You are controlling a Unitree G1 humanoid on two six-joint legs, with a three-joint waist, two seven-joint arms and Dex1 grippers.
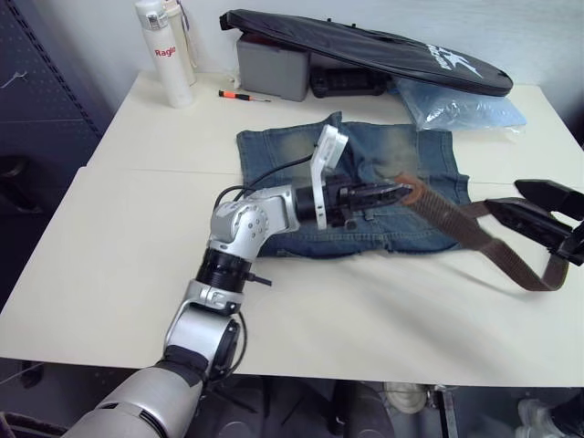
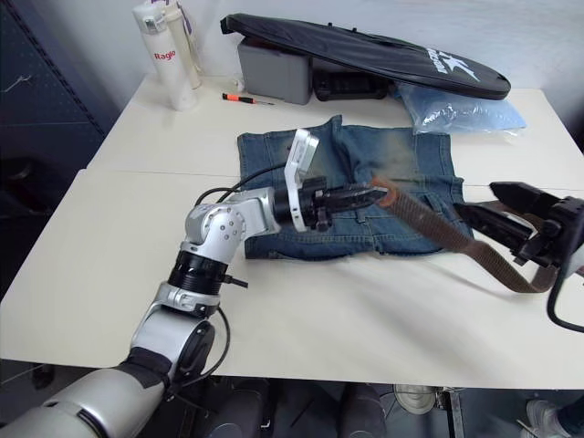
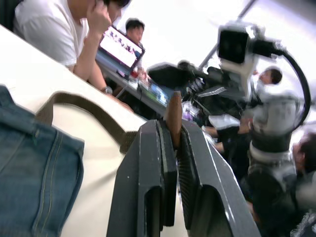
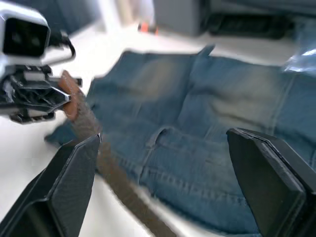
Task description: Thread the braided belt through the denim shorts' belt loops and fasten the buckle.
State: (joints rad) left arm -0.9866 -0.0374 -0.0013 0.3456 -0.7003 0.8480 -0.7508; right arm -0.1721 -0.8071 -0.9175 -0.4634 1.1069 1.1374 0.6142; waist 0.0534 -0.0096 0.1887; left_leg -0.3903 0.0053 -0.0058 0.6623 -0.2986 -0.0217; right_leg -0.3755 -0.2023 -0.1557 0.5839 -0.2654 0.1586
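Pale cream table [image 1: 137,274], two tops butted together, against a light wall. Along the back edge: a white bottle [image 1: 165,53], a small orange-handled screwdriver [image 1: 243,95], a grey box [image 1: 274,66], a long black bag [image 1: 383,50], and a clear plastic bag [image 1: 461,108].

The denim shorts [image 1: 365,160] lie flat in the middle of the table, waistband toward the robot.

The left gripper [image 1: 401,192] is over the shorts near the waistband, fingers clamped on the lighter leather tip of the braided belt [image 1: 452,224]. The left wrist view confirms this: the brown tip stands pinched between the two black fingers.

From there the belt runs off to the robot's right, crosses the edge of the shorts onto bare table, and curves back near the right gripper [image 1: 538,214]. The right gripper is spread wide, nothing between its fingers; the belt passes just beside and under it. I cannot make out the buckle.

Step in hand, as judged: holding the tip up in the air for the open right gripper to take hold of the belt. No loop appears threaded yet, so the task is early.

To do the threading well afterwards:
- keep the tip low and flat along the waistband
- aim it straight under the loop
- have the right gripper take up the slack so the braid does not twist or drag the shorts sideways
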